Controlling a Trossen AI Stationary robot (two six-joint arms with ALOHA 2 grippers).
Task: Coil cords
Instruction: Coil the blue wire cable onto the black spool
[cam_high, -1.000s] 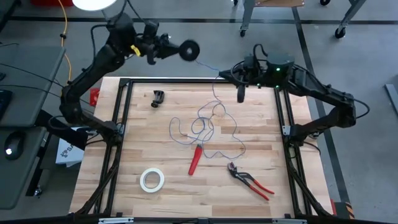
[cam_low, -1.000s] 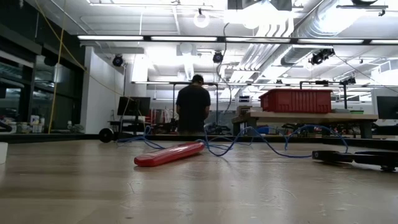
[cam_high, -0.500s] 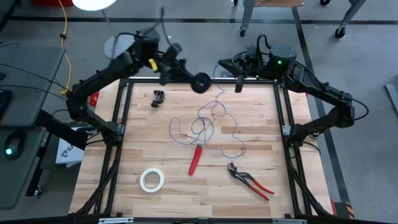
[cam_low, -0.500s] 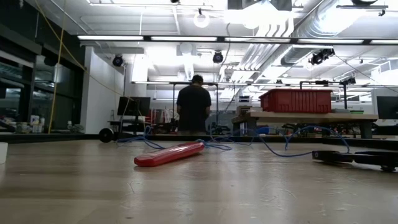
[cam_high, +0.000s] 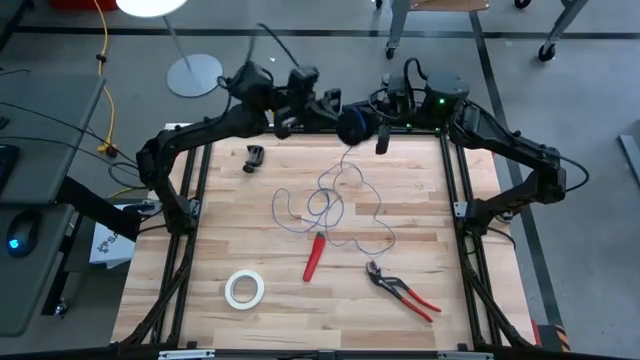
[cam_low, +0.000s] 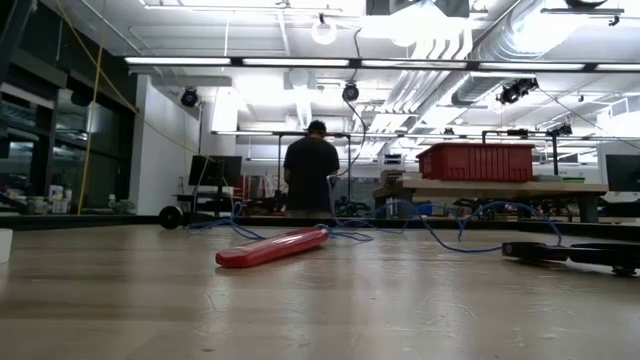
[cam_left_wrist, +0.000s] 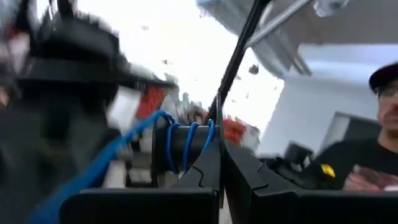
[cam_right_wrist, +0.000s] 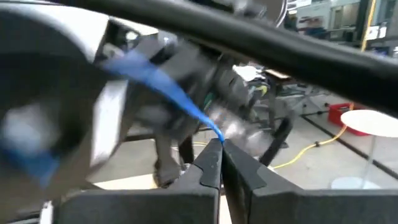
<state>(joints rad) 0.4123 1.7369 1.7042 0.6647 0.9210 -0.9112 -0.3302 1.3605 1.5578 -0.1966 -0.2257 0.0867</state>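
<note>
Holding the black spool (cam_high: 355, 124) above the table's far edge, left gripper (cam_high: 338, 112) clamped on it; right gripper (cam_high: 383, 143) alongside, pinching the blue wire (cam_high: 335, 205), otherwise looped loosely mid-table (cam_high: 250, 330) near the red-handled tool (cam_high: 314, 256).

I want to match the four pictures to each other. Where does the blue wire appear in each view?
High view: wire lies in loose loops at the table's centre, rising to the spool.
Low view: wire runs along the far tabletop, behind the red tool.
Left wrist view: wire is wound around the spool.
Right wrist view: wire is pinched in the right gripper.
Shared landmark: the red tool, in the high and low views.
</note>
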